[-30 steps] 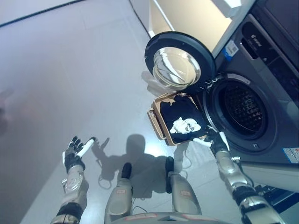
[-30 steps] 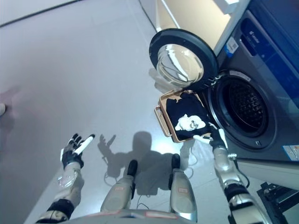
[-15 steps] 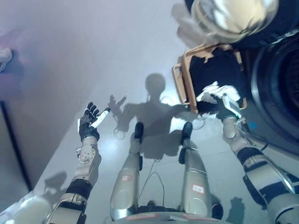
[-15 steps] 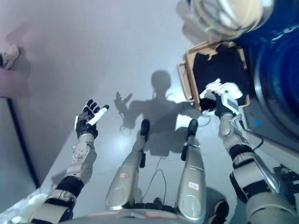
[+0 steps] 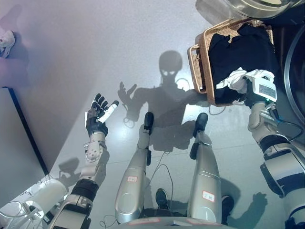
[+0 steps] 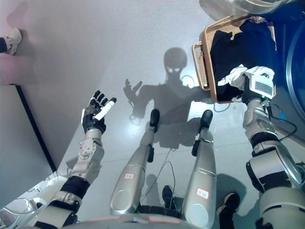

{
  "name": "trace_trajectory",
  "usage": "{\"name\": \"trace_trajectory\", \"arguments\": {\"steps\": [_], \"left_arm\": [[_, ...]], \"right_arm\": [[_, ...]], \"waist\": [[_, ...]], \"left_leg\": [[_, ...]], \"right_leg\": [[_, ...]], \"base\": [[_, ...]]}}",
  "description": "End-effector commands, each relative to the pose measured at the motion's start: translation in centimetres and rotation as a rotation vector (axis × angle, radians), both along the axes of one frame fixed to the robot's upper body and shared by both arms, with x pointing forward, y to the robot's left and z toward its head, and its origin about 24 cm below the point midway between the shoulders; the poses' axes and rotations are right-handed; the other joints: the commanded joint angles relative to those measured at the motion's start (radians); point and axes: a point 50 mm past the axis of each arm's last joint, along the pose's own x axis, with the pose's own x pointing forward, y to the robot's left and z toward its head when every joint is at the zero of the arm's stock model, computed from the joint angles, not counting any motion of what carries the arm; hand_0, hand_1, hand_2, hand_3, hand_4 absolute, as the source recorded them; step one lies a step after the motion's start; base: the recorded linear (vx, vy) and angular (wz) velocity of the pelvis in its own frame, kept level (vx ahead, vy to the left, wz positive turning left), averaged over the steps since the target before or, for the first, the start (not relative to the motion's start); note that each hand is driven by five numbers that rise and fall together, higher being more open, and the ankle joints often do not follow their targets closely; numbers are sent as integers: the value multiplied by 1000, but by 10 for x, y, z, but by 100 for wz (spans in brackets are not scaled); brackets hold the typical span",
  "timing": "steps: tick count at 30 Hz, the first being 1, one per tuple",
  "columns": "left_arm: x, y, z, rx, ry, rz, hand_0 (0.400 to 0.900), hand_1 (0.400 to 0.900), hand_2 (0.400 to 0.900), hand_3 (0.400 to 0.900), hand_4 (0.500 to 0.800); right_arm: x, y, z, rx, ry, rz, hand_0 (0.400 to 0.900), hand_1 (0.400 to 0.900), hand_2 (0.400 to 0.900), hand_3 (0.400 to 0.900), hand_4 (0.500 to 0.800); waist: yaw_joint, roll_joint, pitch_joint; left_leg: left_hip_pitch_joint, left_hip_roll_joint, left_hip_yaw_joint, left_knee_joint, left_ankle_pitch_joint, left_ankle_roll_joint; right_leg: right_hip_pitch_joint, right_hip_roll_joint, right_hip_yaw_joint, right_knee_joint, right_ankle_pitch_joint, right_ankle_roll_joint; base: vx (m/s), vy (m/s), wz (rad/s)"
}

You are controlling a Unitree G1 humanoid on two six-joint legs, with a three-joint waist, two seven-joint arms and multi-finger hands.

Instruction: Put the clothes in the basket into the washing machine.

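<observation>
The grey floor (image 5: 71, 57) filled most of the scene; the washing machine (image 5: 298, 67) showed only as a dark curved edge at far right; just beside it stood the wicker basket (image 5: 203, 62), holding dark clothes (image 5: 238, 50) with a white garment (image 5: 232, 79) on top at its near edge; the right hand (image 5: 259, 88) lay over that near edge against the white garment, its fingers hidden, so I could not tell its grasp; the left hand (image 5: 98, 117) hung well apart, fingers spread and released; a person's shoe (image 5: 5, 40) showed at the far left edge.
</observation>
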Motion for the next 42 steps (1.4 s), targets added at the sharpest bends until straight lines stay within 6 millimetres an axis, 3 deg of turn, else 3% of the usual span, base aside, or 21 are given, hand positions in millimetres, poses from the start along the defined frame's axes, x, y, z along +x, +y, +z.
{"name": "trace_trajectory", "arguments": {"steps": [1, 10, 13, 16, 22, 25, 29, 36, 42], "left_arm": [[-3, 23, 12, 19, -86, 104, 900, 900, 900, 900, 800], [-6, 50, -1, 53, -4, 218, 900, 900, 900, 900, 800], [-6, 55, 0, 69, -8, 229, 900, 900, 900, 900, 800], [-7, 59, 0, 79, -4, 235, 900, 900, 900, 900, 800], [-3, 54, 10, 93, -50, 192, 900, 900, 900, 900, 800], [-2, 45, 11, 79, -64, 152, 900, 900, 900, 900, 800], [0, 35, 9, 69, -61, 115, 900, 900, 900, 900, 800], [6, 36, 29, 81, -140, 116, 900, 900, 900, 900, 800], [7, 33, 43, 78, -213, 100, 900, 900, 900, 900, 800]], "right_arm": [[-14, -16, -3, -33, -6, -18, 900, 900, 900, 900, 800], [-14, 30, -42, 176, -41, 94, 900, 900, 900, 900, 800], [-15, 32, -44, 173, -45, 98, 900, 900, 900, 900, 800], [-13, 27, -39, 136, -52, 77, 900, 900, 900, 900, 800], [-9, -4, -7, -84, -52, -19, 900, 900, 900, 900, 800], [-13, -26, 16, -194, -76, -89, 900, 900, 900, 900, 800], [-19, -41, 27, -266, -85, -145, 900, 900, 900, 900, 800], [-16, -45, 51, -234, -163, -157, 900, 900, 900, 900, 800], [-10, -41, 53, -185, -152, -137, 900, 900, 900, 900, 800]], "waist": [[-17, -27, -31], [-54, -68, -41], [-56, -72, -41], [-55, -73, -37], [-36, -42, -21], [-22, -13, -15], [-14, 5, -26], [3, 18, -34], [2, 18, -11]], "left_leg": [[141, 61, -17, 73, -173, -12], [245, 65, -6, 53, -183, -18], [254, 63, -5, 64, -193, -17], [254, 58, -6, 83, -201, -18], [232, 67, -19, 52, -165, -30], [217, 87, -27, 7, -134, -38], [203, 101, -38, -33, -106, -44], [139, 106, -48, -48, -86, -50], [82, 100, -40, -16, -97, -44]], "right_leg": [[3, -51, 66, -149, 211, 78], [139, -59, 50, -190, 214, 81], [154, -60, 49, -191, 212, 81], [162, -61, 49, -194, 214, 82], [142, -60, 35, -201, 218, 83], [101, -51, 29, -192, 213, 81], [72, -46, 25, -183, 206, 78], [-22, -38, 27, -166, 208, 79], [-92, -28, 52, -142, 213, 78]], "base": [[8, -11, -3], [13, -9, -4], [-6, 9, -4], [-22, 5, -2], [-38, -7, 7], [-19, -13, 8], [11, -30, 12], [-2, -9, 1], [-21, 1, -9]]}}
